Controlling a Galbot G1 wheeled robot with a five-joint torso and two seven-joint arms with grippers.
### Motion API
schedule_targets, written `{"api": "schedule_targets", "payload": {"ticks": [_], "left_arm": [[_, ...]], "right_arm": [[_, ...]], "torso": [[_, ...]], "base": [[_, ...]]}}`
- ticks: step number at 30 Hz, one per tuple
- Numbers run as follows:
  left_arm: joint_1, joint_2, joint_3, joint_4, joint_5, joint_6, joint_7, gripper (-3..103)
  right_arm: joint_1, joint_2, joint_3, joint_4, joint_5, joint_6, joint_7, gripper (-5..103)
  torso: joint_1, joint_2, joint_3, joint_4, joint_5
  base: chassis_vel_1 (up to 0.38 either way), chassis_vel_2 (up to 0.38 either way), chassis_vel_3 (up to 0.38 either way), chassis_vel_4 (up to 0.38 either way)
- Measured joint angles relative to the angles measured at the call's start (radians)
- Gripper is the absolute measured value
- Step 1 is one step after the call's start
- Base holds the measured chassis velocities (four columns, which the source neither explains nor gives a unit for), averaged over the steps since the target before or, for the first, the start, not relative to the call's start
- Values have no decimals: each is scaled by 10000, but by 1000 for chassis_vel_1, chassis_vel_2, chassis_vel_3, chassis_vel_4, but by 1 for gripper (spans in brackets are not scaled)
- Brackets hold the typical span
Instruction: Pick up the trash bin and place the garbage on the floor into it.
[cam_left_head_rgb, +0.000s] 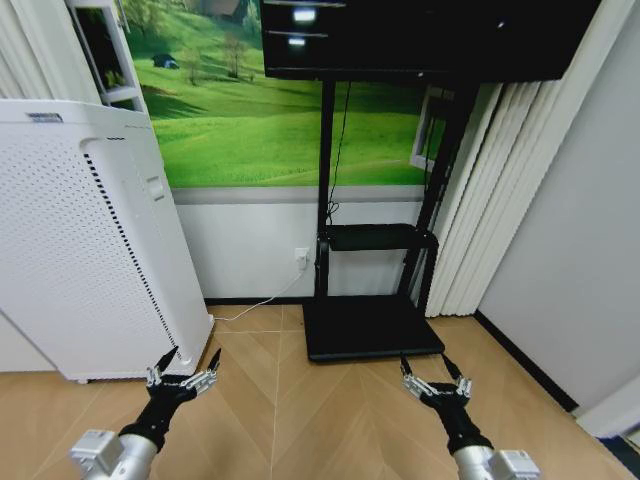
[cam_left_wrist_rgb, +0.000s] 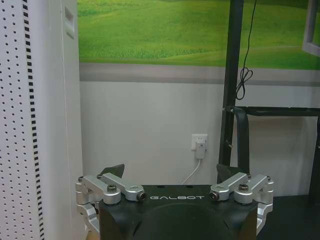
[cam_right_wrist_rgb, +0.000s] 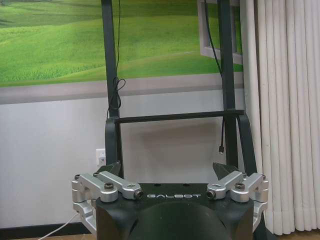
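Hovering above the floor (cam_left_head_rgb: 300, 420), left gripper (cam_left_head_rgb: 183, 362) and right gripper (cam_left_head_rgb: 436, 375), both spread wide, empty.

Meadow mural (cam_left_head_rgb: 250, 120) on white wall; black stand (cam_left_head_rgb: 372, 300); white curtains (cam_left_head_rgb: 510, 190); white perforated appliance (cam_left_head_rgb: 80, 240).

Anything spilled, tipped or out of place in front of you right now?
Nothing stands out. The floor looks unspilled, the white appliance and black stand stand upright, and the left claw and right claw hover open and empty.
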Motion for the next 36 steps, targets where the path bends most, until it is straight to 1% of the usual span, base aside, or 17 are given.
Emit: {"api": "schedule_targets", "payload": {"ticks": [19,27,31,36], "left_arm": [[1,0,-18,5,-22,10,11,100],[3,0,-24,8,-25,12,11,100],[3,1,-24,8,-25,12,11,100],[3,1,-24,8,-26,11,11,100]], "right_arm": [[1,0,0,1,7,-1,-1,100],[2,-1,0,2,7,-1,-1,100],[2,0,0,2,7,0,0,100],[1,0,0,2,7,0,1,100]], "torso": [[0,-2,0,0,0],[0,-3,0,5,-2],[0,-4,0,-1,-1],[0,-4,0,1,0]], "base": [[0,0,0,0],[66,59,50,59],[0,0,0,0],[0,0,0,0]]}}
